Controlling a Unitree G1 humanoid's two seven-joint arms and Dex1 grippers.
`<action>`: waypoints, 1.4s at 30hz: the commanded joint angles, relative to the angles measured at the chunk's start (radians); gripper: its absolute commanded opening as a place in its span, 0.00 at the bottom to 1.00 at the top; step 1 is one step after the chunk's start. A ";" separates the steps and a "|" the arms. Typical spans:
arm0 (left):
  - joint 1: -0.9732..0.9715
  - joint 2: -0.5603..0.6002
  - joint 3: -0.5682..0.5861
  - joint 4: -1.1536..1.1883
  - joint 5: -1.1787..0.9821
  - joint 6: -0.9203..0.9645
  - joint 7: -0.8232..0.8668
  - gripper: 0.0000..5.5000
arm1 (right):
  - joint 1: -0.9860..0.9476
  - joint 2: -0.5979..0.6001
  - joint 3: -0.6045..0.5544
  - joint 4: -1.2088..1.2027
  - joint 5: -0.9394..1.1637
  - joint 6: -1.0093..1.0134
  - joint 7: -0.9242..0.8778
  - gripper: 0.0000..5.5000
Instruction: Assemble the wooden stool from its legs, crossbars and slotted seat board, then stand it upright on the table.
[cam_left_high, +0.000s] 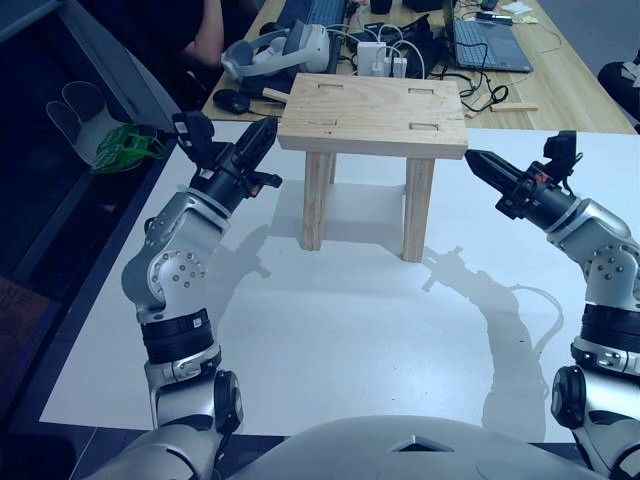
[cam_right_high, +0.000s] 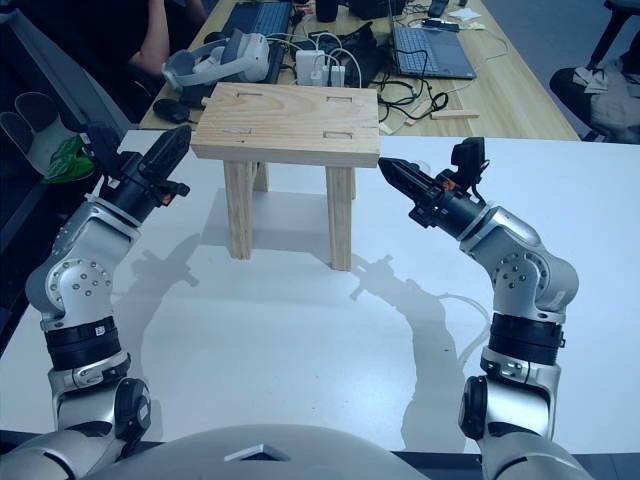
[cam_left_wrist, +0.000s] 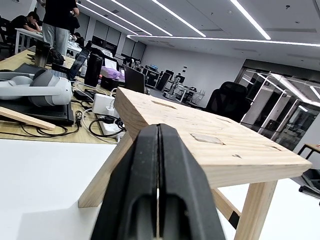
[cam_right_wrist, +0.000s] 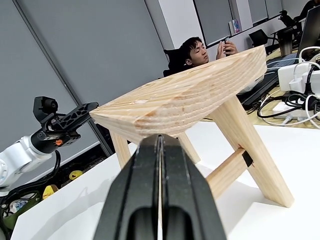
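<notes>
Wooden stool (cam_left_high: 372, 115): assembled, standing upright on the white table (cam_left_high: 330, 340), mid-width, toward the far edge. Pale, unfinished wood. Seat board (cam_right_high: 290, 115) is rectangular and level, with 4 small rectangular slots (cam_left_high: 424, 126) in its top face. 2 near legs (cam_left_high: 417, 210) rest their feet on the table. A crossbar (cam_right_wrist: 225, 172) runs between 2 legs below the seat.

Head looks down — wrist cameras face stool (cam_left_wrist: 215, 150).

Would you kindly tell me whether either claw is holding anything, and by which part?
Nothing is held. The left claw and the right claw are both shut and empty, one on each side of the upright stool.
</notes>
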 joint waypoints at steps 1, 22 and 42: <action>0.029 -0.064 -0.118 0.036 0.071 -0.055 0.006 0.00 | 0.023 0.035 0.078 0.038 -0.031 -0.024 0.008 0.00; 0.083 -0.192 -0.219 0.347 0.560 -0.629 0.326 0.00 | 0.017 0.147 0.063 0.394 -0.542 -0.669 -0.617 0.00; -0.026 -0.189 -0.182 0.380 0.564 -0.667 0.370 0.00 | -0.106 0.134 0.096 0.452 -0.636 -0.731 -0.672 0.00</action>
